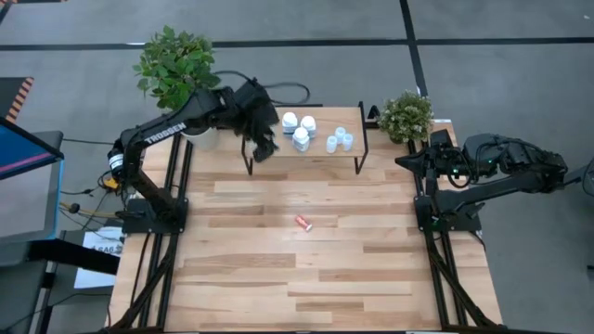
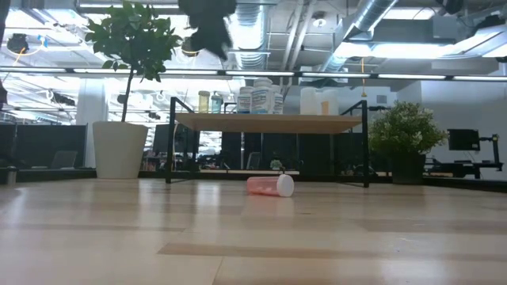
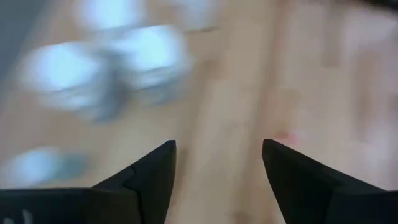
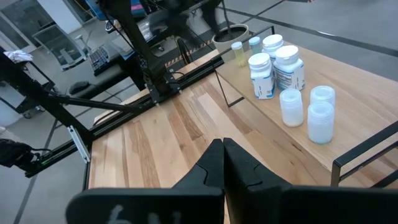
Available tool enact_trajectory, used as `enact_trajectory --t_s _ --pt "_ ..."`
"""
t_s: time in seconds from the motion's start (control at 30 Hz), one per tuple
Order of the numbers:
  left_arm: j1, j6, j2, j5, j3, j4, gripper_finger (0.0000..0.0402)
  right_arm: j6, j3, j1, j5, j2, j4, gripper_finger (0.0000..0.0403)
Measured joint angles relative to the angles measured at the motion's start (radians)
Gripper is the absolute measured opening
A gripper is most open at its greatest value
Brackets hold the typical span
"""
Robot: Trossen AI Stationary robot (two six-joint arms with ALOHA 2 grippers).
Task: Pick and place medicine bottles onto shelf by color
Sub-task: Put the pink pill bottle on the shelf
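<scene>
Wood table [image 1: 278,269], high view: shelf [image 1: 320,153] at far edge w/ white and pale-blue bottles [image 1: 299,128]; orange bottle [image 1: 303,222] lies mid-table. Left gripper [image 1: 263,148] above shelf's left end, fingers spread, empty. Right gripper [image 1: 408,160] parked right, pressed together. Low view: orange bottle on its side before shelf.

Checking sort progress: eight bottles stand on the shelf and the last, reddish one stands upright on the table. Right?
Not quite. The reddish bottle lies on its side on the table, as the low view shows. The other bottles do stand on the shelf.
</scene>
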Motion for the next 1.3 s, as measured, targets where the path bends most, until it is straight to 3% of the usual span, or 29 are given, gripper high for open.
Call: enact_trajectory --t_s 0.07,0.17,0.23,0.4,0.47,0.7,0.93,1.3 --pt "-0.072 -0.026 0.000 0.054 0.000 0.017 0.0218 0.000 0.000 0.000 0.000 0.000 0.000 0.0013" --pt "-0.197 -0.035 0.000 0.050 -0.030 0.093 0.0208 0.000 0.000 0.000 0.000 0.000 0.000 0.0013" --pt "-0.281 -0.021 0.003 -0.012 -0.048 0.124 0.0205 0.000 0.000 0.000 0.000 0.000 0.000 0.0013" --pt "-0.451 0.109 0.002 -0.279 -0.120 0.247 0.0205 0.000 0.000 0.000 0.000 0.000 0.000 0.0013" --pt "-0.490 0.127 0.004 -0.332 -0.137 0.262 0.0207 0.000 0.000 0.000 0.000 0.000 0.000 0.0013" --pt "-0.530 0.029 0.081 -0.256 -0.177 0.378 0.0221 0.000 0.000 0.000 0.000 0.002 0.002 0.0013" --pt "-0.545 0.169 0.224 -0.198 -0.132 0.365 0.0243 0.000 0.000 0.000 0.000 0.013 -0.003 0.0013" --pt "-0.545 0.313 0.416 -0.205 -0.123 0.299 0.0254 0.000 0.000 0.001 0.000 0.036 -0.011 0.0013"
